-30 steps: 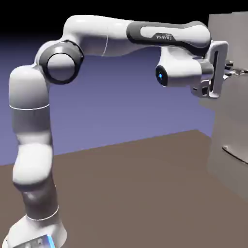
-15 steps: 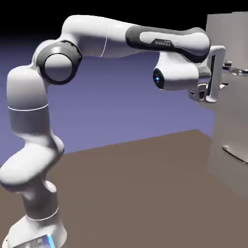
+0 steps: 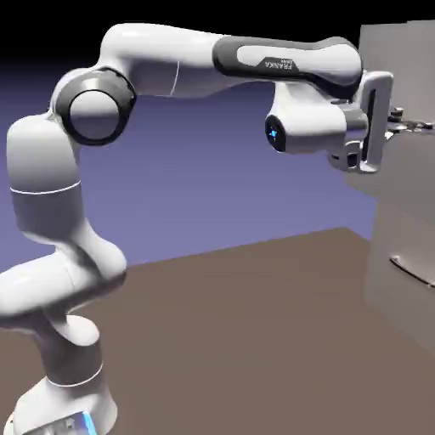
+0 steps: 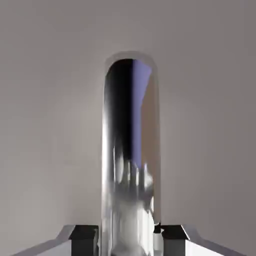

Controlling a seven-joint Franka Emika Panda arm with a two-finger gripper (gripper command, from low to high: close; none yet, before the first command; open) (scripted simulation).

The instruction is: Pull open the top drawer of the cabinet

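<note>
The cabinet (image 3: 399,229) stands at the exterior view's right edge. Its top drawer (image 3: 406,68) carries a thin bar handle (image 3: 418,126), and my gripper (image 3: 398,127) is level with that bar and reaches onto it. In the hand view the shiny handle (image 4: 130,150) runs up the middle, in front of the flat grey drawer front (image 4: 50,100). My gripper (image 4: 129,235) is shut on it, one dark fingertip (image 4: 84,234) pressed against each side. The drawer front seems to stand slightly forward of the cabinet body below it.
The lower drawer's bar handle (image 3: 412,270) sticks out below my hand. Brown table (image 3: 255,340) stretches from the arm's base to the cabinet. My forearm (image 3: 280,64) runs level, just above the hand.
The jaws opened briefly and have closed on the handle again. Hand and forearm have shifted slightly left, away from the cabinet, while the lower arm has folded down and left.
</note>
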